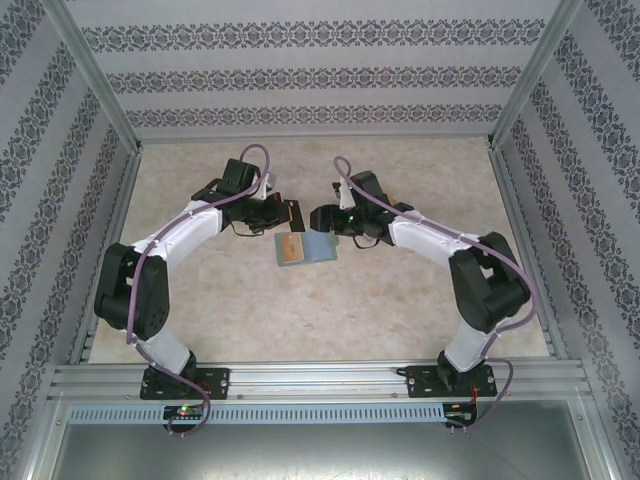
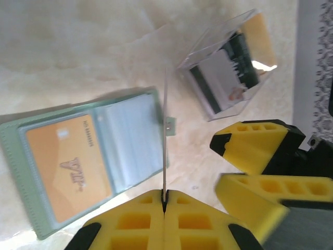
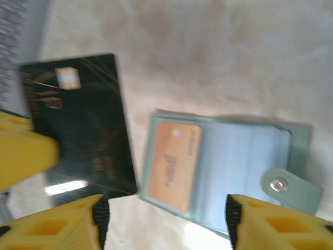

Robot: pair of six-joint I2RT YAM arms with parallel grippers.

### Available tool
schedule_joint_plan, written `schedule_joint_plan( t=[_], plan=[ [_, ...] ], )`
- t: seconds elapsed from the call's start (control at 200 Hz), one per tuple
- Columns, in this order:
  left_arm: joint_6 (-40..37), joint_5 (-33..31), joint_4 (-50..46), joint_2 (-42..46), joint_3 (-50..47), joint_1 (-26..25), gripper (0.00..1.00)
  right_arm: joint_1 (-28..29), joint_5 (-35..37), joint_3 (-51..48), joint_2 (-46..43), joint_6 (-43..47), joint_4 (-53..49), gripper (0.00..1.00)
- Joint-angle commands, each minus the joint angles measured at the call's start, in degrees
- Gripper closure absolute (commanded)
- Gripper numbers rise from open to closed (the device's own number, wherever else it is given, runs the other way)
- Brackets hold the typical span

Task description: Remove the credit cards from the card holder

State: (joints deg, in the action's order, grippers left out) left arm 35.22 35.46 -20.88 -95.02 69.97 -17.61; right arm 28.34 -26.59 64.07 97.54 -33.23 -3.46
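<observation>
Reading the right wrist view first: the right gripper [image 3: 164, 208] hangs with jaws parted and nothing between them. The card holder [image 3: 301, 151] lies open and flat on the worktop [image 3: 234, 52] just ahead of it, its long axis running across the jaw gap.

The orange card [image 3: 171, 166] sits in the pocket at the end toward the left arm, its long edge crosswise to the holder's length. I judge the right arm the free one for that pull.

The left gripper [image 2: 164, 200] is clamped on the dark card [image 3: 78, 125], held on edge, clear of the holder. A clear box [image 2: 229, 67] with other cards stands beyond.

Holder: soft sage green, clear pockets, snap tab at the end away from the orange card.
</observation>
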Motion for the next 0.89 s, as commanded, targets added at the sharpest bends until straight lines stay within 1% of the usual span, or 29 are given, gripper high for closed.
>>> schedule_joint_plan(
  t=[0.0,0.07,0.215,0.33,0.45,0.54,0.654,0.889],
  plan=[
    [2.48,5.11,6.07,2.39,-1.11,0.31,0.95,-2.47,-8.77,-2.91,-3.08,-2.35,7.34,0.32],
    [3.92,8.25,9.25,3.29,-1.57,0.31,0.95,-4.29,-12.66,-4.74,-3.84,-5.54,12.08,0.30],
    [8.37,13.54,16.15,4.48,-2.79,0.39,0.95,-7.22,-19.57,-6.85,-3.83,-12.21,20.75,0.28],
    [12.42,17.13,21.64,4.48,-3.70,0.52,0.95,-8.01,-23.24,-6.51,-3.82,-14.67,23.41,0.28],
    [15.74,19.18,25.95,4.39,-4.33,0.79,0.95,-8.46,-26.02,-6.19,-4.02,-17.30,26.22,0.29],
    [17.21,20.17,27.83,4.33,-4.60,0.94,0.96,-8.60,-27.73,-6.15,-3.54,-20.28,29.34,0.32],
    [18.52,21.04,29.43,4.43,-4.93,1.24,0.96,-9.09,-29.31,-6.75,-2.84,-24.85,34.71,0.38],
    [19.84,21.23,30.11,4.58,-6.16,2.46,0.96,-9.27,-30.31,-6.79,-2.53,-27.80,37.86,0.54]
  ],
)
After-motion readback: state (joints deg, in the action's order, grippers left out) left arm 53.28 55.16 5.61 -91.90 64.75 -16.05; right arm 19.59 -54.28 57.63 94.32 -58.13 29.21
